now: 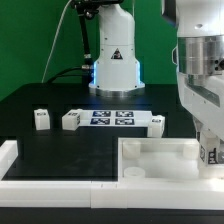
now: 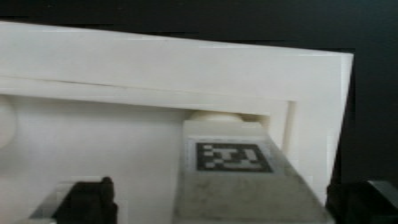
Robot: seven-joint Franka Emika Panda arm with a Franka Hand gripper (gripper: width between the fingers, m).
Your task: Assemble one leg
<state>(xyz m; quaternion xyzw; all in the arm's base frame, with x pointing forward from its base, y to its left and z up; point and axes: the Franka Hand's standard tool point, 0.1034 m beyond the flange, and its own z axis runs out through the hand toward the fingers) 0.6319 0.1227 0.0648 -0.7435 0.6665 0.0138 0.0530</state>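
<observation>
Nearest us, the gripper (image 2: 214, 205) had a leg (image 2: 228, 160) between its open fingers (image 2: 86, 200); we read only its square tag; the tray (image 1: 160, 152) hid its base.

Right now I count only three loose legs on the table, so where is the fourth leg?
The fourth leg sits between the tool's fingers, at the exterior view's right, over the white tray-shaped part, just above the tray's corner.

One white leg (image 2: 231, 160) with a square tag stands upright between the gripper fingers, inside the tray's corner. Three more legs (image 1: 41, 119) lie apart on the black table.
</observation>
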